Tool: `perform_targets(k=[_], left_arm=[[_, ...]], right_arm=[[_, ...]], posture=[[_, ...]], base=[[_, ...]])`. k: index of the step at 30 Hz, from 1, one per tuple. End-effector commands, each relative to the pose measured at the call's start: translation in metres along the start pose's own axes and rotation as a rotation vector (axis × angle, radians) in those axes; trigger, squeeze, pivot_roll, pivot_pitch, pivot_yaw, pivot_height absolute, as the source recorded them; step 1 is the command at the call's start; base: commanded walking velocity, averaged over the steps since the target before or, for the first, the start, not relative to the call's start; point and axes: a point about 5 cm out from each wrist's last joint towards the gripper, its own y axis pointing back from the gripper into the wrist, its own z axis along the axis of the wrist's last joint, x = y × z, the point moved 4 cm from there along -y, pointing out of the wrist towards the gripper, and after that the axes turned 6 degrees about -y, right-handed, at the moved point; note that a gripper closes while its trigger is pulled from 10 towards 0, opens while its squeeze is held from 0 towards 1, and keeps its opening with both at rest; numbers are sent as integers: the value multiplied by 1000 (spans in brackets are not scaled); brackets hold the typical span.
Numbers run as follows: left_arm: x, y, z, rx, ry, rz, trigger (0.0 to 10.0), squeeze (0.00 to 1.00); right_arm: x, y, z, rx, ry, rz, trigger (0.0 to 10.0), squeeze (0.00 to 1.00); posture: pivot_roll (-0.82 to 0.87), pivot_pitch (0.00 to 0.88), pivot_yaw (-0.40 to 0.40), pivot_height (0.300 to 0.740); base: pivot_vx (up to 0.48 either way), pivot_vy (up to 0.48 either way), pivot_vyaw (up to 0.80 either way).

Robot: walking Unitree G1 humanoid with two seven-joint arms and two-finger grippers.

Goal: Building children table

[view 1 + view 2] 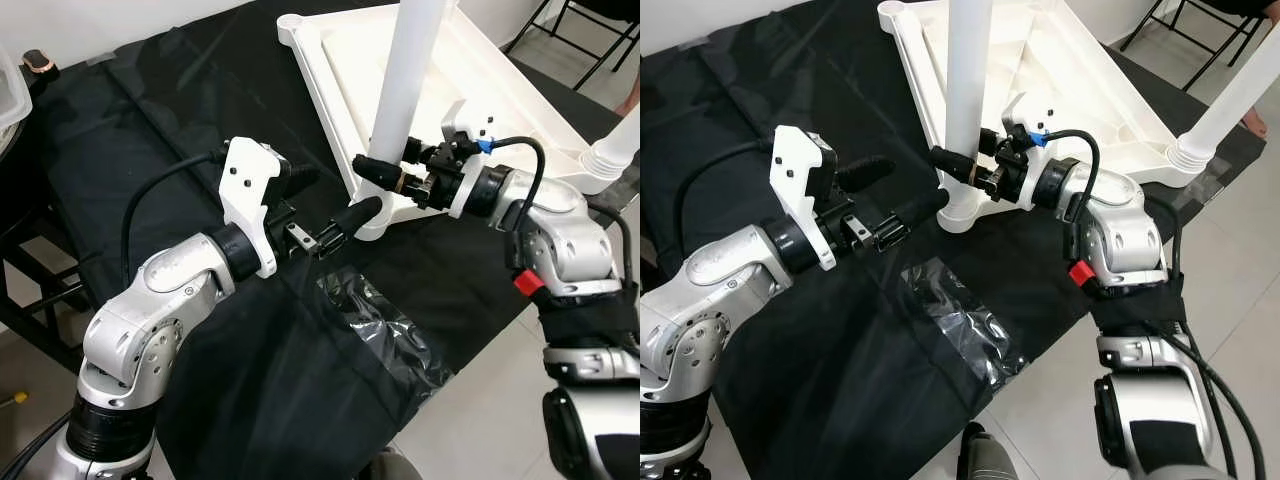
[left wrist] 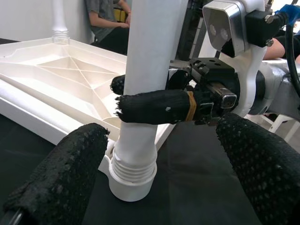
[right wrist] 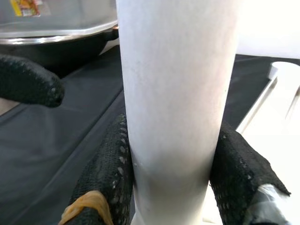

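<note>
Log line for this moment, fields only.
right gripper: shut on table leg | left gripper: open beside leg base | tabletop: upside down on black cloth

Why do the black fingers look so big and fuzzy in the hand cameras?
In the left wrist view, the left gripper's fingers sit right against the lens, so they look huge and soft. In the right wrist view, the table leg is close too, with bright glare behind it.

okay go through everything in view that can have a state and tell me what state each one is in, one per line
Tabletop: upside down on the black cloth, ribs showing.
Near leg: upright in its corner socket, gripped.
Far leg: standing in its socket, upright.
Right gripper: fingers shut on the near leg.
Left gripper: fingers open, short of the leg.
Plastic bag: empty, flat, crumpled.
</note>
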Motion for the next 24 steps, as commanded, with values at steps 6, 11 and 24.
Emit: perform_targets(k=[6,11,24], left_arm=[[-1,1,0,4,-1,-5,10000,0],[-1,2,1,0,-10,-6,10000,0],[3,4,-2,4,-10,19,10000,0]], right_arm=[[14,18,-96,206,-99,-821,0,0],[18,-16,-86,158,-176,-741,0,0],[29,-16,-56,17,-169,-687,10000,1000]], posture=[[60,323,-21,740],[61,307,-26,740],[38,300,-25,740]], base=[[0,0,0],[0,0,0],[0,0,0]])
